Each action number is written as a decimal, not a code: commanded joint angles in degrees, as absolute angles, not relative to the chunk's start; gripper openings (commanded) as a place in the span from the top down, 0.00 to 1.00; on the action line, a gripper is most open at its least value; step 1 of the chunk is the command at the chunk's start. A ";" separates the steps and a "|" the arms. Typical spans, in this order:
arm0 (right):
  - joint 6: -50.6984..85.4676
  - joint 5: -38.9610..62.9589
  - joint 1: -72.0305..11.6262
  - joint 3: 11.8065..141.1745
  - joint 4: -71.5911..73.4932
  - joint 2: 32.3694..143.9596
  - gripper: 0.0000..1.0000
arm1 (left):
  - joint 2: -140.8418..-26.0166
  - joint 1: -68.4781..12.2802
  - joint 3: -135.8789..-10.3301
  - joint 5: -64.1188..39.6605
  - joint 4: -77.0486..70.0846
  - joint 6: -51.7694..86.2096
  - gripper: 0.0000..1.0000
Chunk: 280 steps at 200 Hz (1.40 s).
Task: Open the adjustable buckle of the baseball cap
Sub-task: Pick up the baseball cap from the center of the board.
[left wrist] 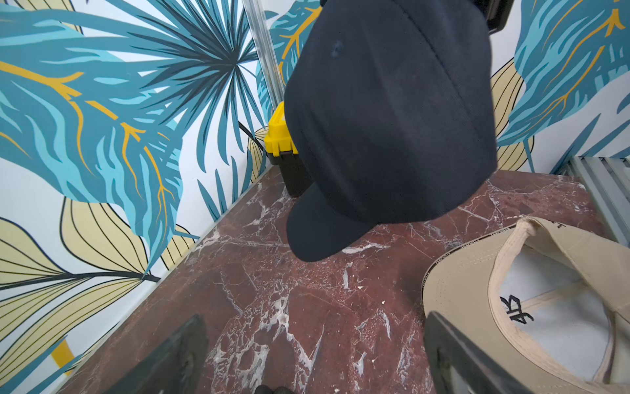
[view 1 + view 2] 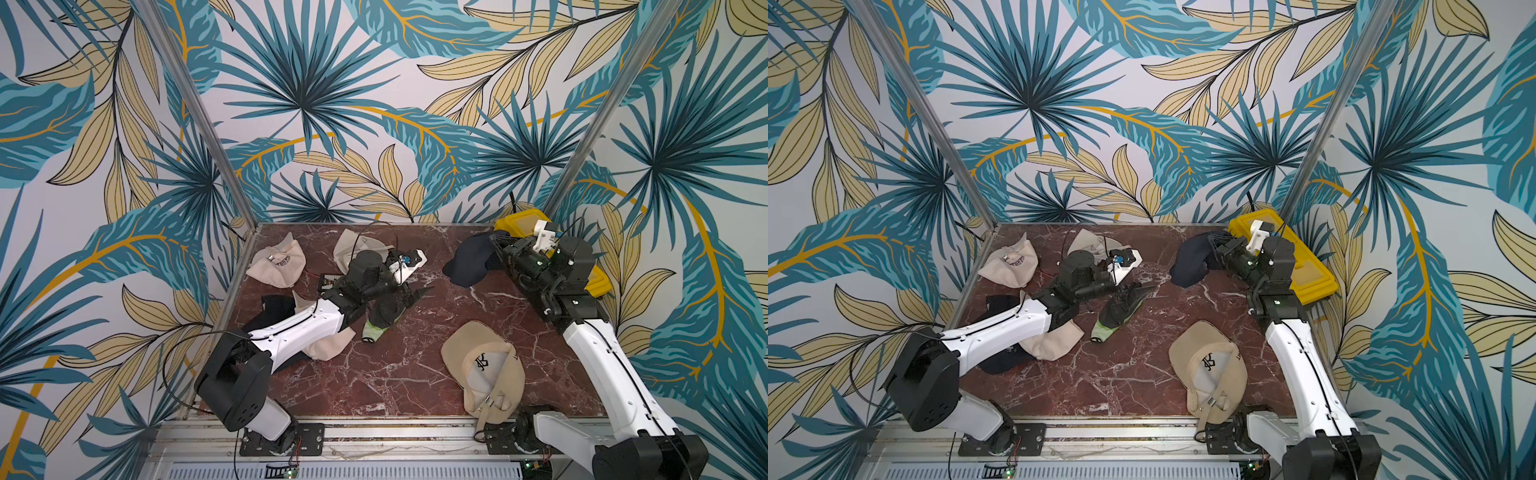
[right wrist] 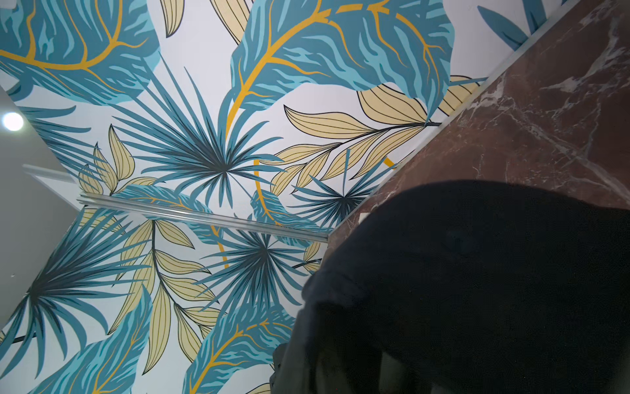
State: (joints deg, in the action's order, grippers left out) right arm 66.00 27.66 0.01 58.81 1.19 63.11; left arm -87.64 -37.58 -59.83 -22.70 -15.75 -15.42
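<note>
A navy baseball cap (image 2: 467, 259) hangs above the back right of the marble table, brim down. My right gripper (image 2: 496, 243) is shut on its rear edge. The left wrist view shows the cap's crown (image 1: 392, 119) from outside. In the right wrist view its dark cloth (image 3: 477, 273) covers the jaws. The navy cap's buckle is hidden. My left gripper (image 2: 415, 297) is open over the table's middle, left of the navy cap and apart from it. Its fingers (image 1: 170, 358) have only bare marble between them.
A beige cap (image 2: 486, 365) lies upside down at the front right, with its strap and metal buckle (image 2: 487, 401) near the table edge. A dark and green cloth item (image 2: 380, 322) lies under the left gripper. More caps (image 2: 276, 264) lie at the left. A yellow-lidded box (image 2: 600, 280) stands at the back right.
</note>
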 commanded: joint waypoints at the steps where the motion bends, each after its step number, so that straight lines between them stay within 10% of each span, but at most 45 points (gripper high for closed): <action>1: 67.16 29.59 -0.18 60.47 2.43 62.97 1.00 | -84.97 -37.79 -59.24 -26.93 -18.72 -15.73 0.01; 93: 62.08 29.34 -0.52 60.38 -0.07 61.50 1.00 | -89.82 -42.69 -69.23 -28.98 -20.30 9.20 0.00; 211: 62.40 27.74 -3.74 57.97 2.20 60.12 1.00 | -102.79 -48.96 -80.30 -8.46 -20.30 2.29 0.00; 229: 61.41 26.80 -4.53 57.94 1.45 60.07 1.00 | -103.44 -48.96 -81.01 -7.43 -20.30 1.48 0.20; 250: 59.52 25.41 -5.01 58.05 -0.06 60.17 1.00 | -102.79 -48.96 -80.95 -7.43 -20.30 0.59 0.74; 280: 51.27 24.24 -5.12 60.98 -5.94 61.73 0.97 | -100.60 -48.96 -78.99 -8.05 -20.28 -1.18 1.00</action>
State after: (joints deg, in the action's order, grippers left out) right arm 59.31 25.67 -4.80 58.85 -1.32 61.10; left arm -103.35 -48.97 -79.22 -8.51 -19.70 0.78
